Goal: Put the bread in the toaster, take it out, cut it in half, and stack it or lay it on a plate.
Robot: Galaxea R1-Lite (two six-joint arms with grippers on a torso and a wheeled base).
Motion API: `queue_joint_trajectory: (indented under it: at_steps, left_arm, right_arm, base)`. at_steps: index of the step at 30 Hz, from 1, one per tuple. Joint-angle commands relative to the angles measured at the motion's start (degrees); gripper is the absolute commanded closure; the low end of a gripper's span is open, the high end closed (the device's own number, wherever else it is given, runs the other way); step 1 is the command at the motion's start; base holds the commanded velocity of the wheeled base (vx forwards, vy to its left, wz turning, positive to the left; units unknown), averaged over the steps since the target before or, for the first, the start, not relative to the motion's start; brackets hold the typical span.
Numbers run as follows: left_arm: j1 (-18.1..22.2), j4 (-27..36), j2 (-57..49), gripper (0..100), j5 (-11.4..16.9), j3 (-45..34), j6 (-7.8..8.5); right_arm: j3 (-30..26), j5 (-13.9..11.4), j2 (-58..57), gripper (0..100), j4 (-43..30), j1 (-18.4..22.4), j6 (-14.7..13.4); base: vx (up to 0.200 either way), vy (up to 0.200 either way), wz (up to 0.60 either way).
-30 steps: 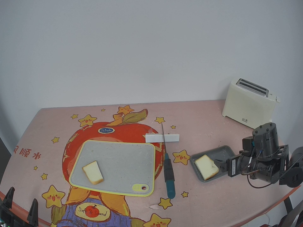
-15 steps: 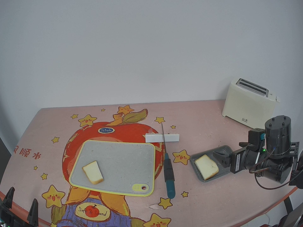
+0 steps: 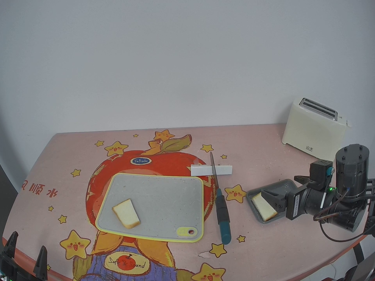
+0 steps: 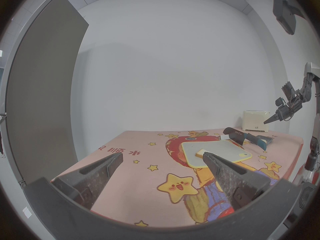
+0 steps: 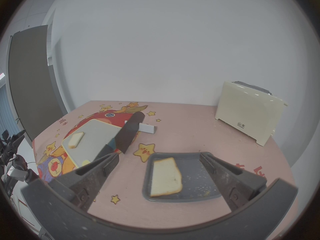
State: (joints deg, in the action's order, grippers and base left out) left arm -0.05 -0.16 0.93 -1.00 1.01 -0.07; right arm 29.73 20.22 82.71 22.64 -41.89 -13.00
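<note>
A: Where does the bread lie next to the right hand?

B: One bread piece (image 3: 265,207) lies in the grey tray (image 3: 287,184) near the right edge of the tabletop (image 3: 258,149). The right hand (image 3: 283,188) hangs low over the tray's right end, fingers spread wide and holding nothing. The piece sits just ahead of the fingertips.

A: And the other half?

B: The second bread piece (image 3: 126,213) lies on the cutting board (image 3: 156,200), toward the board's near left corner, well apart from both hands. The left hand (image 4: 162,155) is off the tabletop's near left corner, also spread wide and empty.

A: Any writing?

B: The toaster (image 3: 314,131), at the far right corner, has a small dark mark low on its side. The tabletop has red characters (image 3: 39,189) by its left edge and a lettered blue badge (image 3: 141,161) on the printed apple.
</note>
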Motion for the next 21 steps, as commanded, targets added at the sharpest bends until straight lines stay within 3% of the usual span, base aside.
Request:
queue_joint_trajectory:
  at_steps: [1, 14, 21]
  left_arm:
    - [0.05, -0.02, -0.57, 0, -0.06, -1.01, -0.01]
    - [0.05, -0.02, -0.57, 0, 0.03, -1.01, -0.1]
    - [0.05, -0.02, -0.57, 0, -0.06, -1.01, -0.01]
  right_arm:
    - [-0.29, -0.01, -1.06, 0, -0.05, -1.36, -0.01]
    - [-0.55, 0.08, -1.33, 0, -0.05, -3.11, 0.08]
    - [-0.64, 0.08, -1.59, 0, -0.05, -4.34, 0.08]
  base:
    - [0.0, 0.2, 0.0]
    - [0.0, 0.015, 0.0]
    - [0.0, 0.171, 0.0]
